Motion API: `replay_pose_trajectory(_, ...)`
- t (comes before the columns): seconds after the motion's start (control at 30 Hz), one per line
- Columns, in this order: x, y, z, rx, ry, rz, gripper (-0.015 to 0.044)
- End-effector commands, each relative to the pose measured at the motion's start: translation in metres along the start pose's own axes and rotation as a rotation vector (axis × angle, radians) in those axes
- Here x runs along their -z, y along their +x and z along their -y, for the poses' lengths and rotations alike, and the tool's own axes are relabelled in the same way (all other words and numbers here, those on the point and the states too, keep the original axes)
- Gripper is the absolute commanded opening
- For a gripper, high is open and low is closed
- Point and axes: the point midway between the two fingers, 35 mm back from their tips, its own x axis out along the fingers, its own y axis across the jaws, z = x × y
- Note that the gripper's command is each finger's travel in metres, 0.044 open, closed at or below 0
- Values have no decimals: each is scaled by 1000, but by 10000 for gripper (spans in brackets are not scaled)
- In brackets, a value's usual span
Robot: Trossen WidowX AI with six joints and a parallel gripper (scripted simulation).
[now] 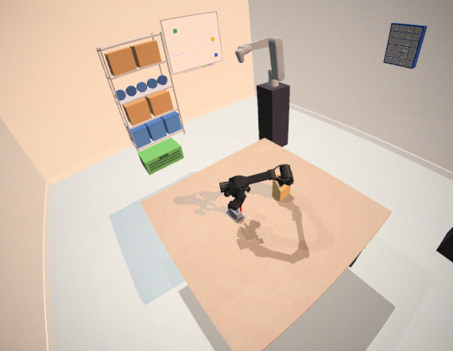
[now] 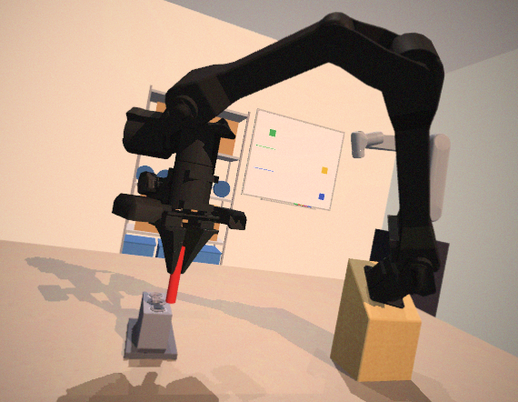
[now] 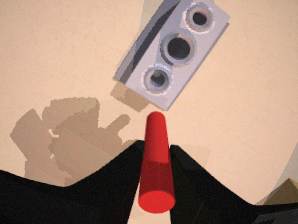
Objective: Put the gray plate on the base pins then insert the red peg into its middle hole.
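Observation:
My gripper [image 2: 179,268] [image 3: 156,149] [image 1: 238,203] is shut on the red peg [image 2: 174,286] [image 3: 157,163] [image 1: 241,210], which hangs point down from the fingers. The gray plate [image 2: 154,323] [image 3: 174,46] [image 1: 235,214] lies on the base [image 2: 166,352] with a pin showing in each of its two outer holes. Its middle hole [image 3: 177,47] is open. The peg's lower end is just above the plate's top and beside it, off to one side of the middle hole.
A tan block [image 2: 378,338] [image 1: 280,191] under the arm's foot stands on the table to the right. A shelf with boxes [image 1: 141,95], a whiteboard [image 1: 192,41] and a second arm on a dark pedestal [image 1: 273,113] stand far back.

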Motion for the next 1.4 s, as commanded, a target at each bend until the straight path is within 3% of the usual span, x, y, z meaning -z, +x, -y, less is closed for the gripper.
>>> replay_pose_trajectory(0.0, -15, -1, 0, -2, -4, 5, 0)
replay_pose_trajectory(0.43, -53, 4, 9, -5, -8, 3, 0)
replay_pose_trajectory(1.37, -53, 4, 9, -5, -8, 3, 0)
